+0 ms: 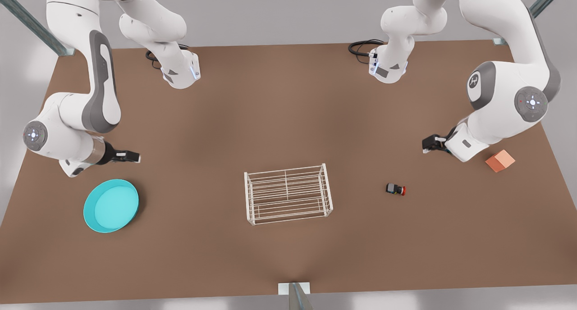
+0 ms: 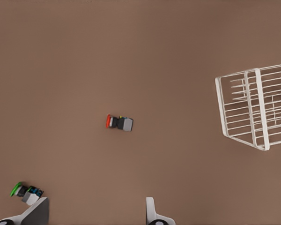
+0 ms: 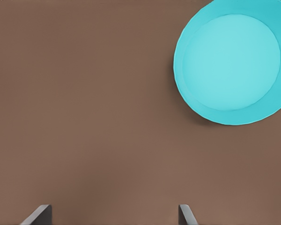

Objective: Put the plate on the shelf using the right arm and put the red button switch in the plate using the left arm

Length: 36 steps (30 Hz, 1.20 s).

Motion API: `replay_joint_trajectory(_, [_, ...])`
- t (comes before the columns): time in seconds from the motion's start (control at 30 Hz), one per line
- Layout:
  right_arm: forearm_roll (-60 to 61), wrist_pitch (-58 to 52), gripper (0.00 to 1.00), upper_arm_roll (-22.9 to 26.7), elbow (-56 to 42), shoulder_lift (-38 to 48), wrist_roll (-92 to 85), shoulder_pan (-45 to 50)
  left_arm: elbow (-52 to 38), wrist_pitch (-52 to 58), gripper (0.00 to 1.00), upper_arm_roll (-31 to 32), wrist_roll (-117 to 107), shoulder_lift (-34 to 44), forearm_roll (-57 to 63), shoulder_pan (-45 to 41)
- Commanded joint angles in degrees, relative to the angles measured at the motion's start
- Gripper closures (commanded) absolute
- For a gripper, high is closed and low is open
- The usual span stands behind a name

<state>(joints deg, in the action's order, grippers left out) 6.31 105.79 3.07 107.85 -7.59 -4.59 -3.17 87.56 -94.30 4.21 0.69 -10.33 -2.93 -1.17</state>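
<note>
Brown surface [image 1: 279, 120], shelf [image 1: 287, 193] central; plate [image 1: 111, 205] near open, empty right hand [image 1: 133, 157]; red button switch [image 1: 396, 189] near open, empty left hand [image 1: 427, 144], awaiting pickup.

Shelf [image 2: 255, 108]: cut off by edge of left wrist view; far end not visible. Plate [image 3: 232, 63]: rim clipped at edge of right wrist view. Left gripper [image 2: 97, 213] and right gripper [image 3: 114, 214]: fingertips visible at frame edge, rest out of frame. Red button switch [image 1: 396, 189]: too small in front view for body detail.
</note>
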Motion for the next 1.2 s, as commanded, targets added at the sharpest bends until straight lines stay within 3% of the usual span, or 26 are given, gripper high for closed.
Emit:
replay_joint_trajectory(0.0, [-1.48, 2.67, 0.00, 0.01, -0.10, 0.11, -5.61, 0.01, 0.07, -4.23, 0.00, 0.09, 1.16, 0.13, -0.14, 0.03])
replay_joint_trajectory(0.1, [-4.73, 4.51, 0.00, 0.44, -2.03, -3.57, -9.03, -0.26, 0.07, -2.03, 0.00, 0.27, 1.77, -0.13, -2.17, 0.03])
replay_joint_trajectory(0.2, [-4.64, 7.15, 0.00, 0.71, -5.28, -7.97, -18.35, -5.79, 7.27, -5.45, 0.00, 0.88, -8.85, -0.30, -0.14, -1.47])
replay_joint_trajectory(0.4, [-1.57, 5.83, 0.00, 0.27, -19.70, -19.48, -22.84, -13.44, 6.04, -15.56, 0.00, 0.89, -69.40, -9.44, 0.03, -2.61])
replay_joint_trajectory(0.5, [2.04, -1.02, 0.00, -1.66, -29.63, -26.78, -22.31, -17.31, 2.88, -22.86, 0.00, 0.80, -97.01, -15.86, 4.34, -5.51])
replay_joint_trajectory(0.77, [1.68, -0.50, 0.00, -5.18, -36.75, -36.97, -26.44, -22.58, 16.67, -43.85, 0.00, -0.61, -98.86, -18.76, 2.58, -4.02])
replay_joint_trajectory(0.87, [1.51, 1.00, 0.00, -4.92, -38.24, -39.08, -28.37, -23.46, 17.29, -48.87, 0.00, -0.61, -99.65, -20.69, 2.84, -4.02])
replay_joint_trajectory(1.17, [0.19, 15.67, 0.01, -5.27, -36.58, -42.25, -38.13, -25.22, 18.34, -50.54, 0.00, -1.75, -98.95, -24.39, 12.50, -3.75])
